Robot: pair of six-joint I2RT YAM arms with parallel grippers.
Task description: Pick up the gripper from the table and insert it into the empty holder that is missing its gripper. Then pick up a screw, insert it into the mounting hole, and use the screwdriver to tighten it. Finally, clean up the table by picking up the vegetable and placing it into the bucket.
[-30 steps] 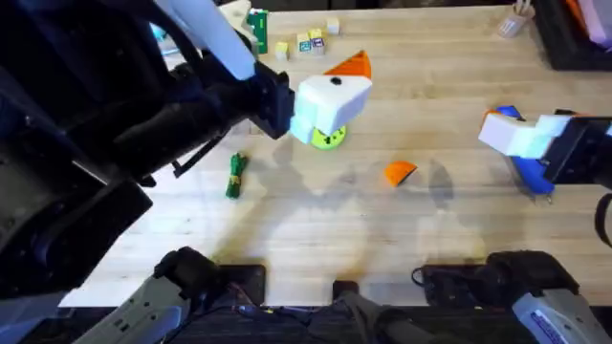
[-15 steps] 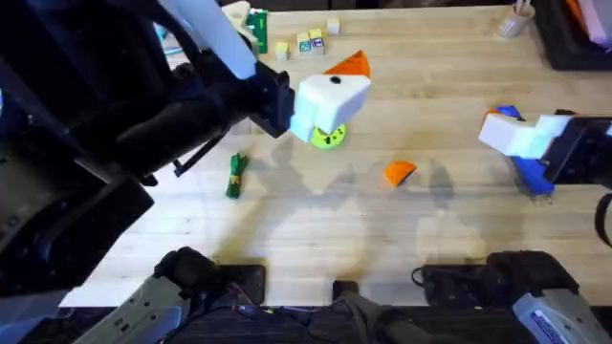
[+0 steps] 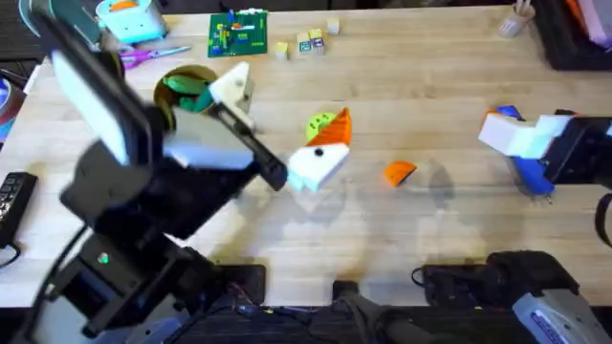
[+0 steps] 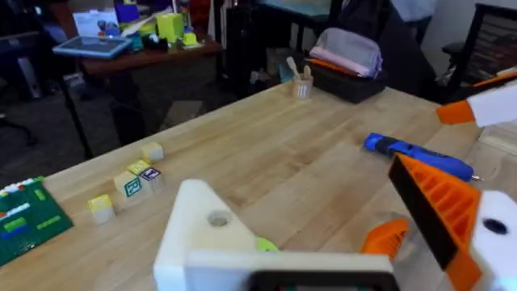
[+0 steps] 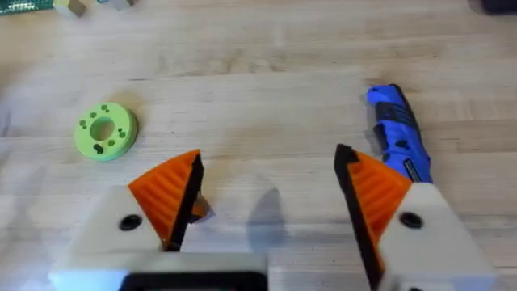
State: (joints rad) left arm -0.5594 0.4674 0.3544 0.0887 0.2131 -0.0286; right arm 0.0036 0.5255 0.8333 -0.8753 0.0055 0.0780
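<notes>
My left gripper (image 3: 287,105) hangs open over the table's middle left. One finger is the bare white holder (image 3: 234,88) (image 4: 198,234) with a small hole in its face. The other finger carries an orange ribbed pad (image 3: 335,129) (image 4: 440,206). The loose orange gripper (image 3: 400,172) (image 4: 388,238) lies on the wood to the right. My right gripper (image 3: 507,134) (image 5: 266,186) is open and empty, beside the blue screwdriver (image 3: 531,174) (image 5: 396,129). The bucket (image 3: 186,91) holds larger green vegetables. The small vegetable is hidden under my left arm. I can make out no screw.
A flat green ring with an open centre (image 3: 320,124) (image 5: 105,131) lies by the left gripper. At the back are a green board (image 3: 237,33), small blocks (image 3: 306,43), scissors (image 3: 143,55) and a dark tray (image 3: 579,38). A remote (image 3: 11,196) lies at the left edge.
My left arm has dropped away from the camera and swung left. Its gripper has turned and now spans from the bucket to the ring, covering the vegetable. The right arm is still.
</notes>
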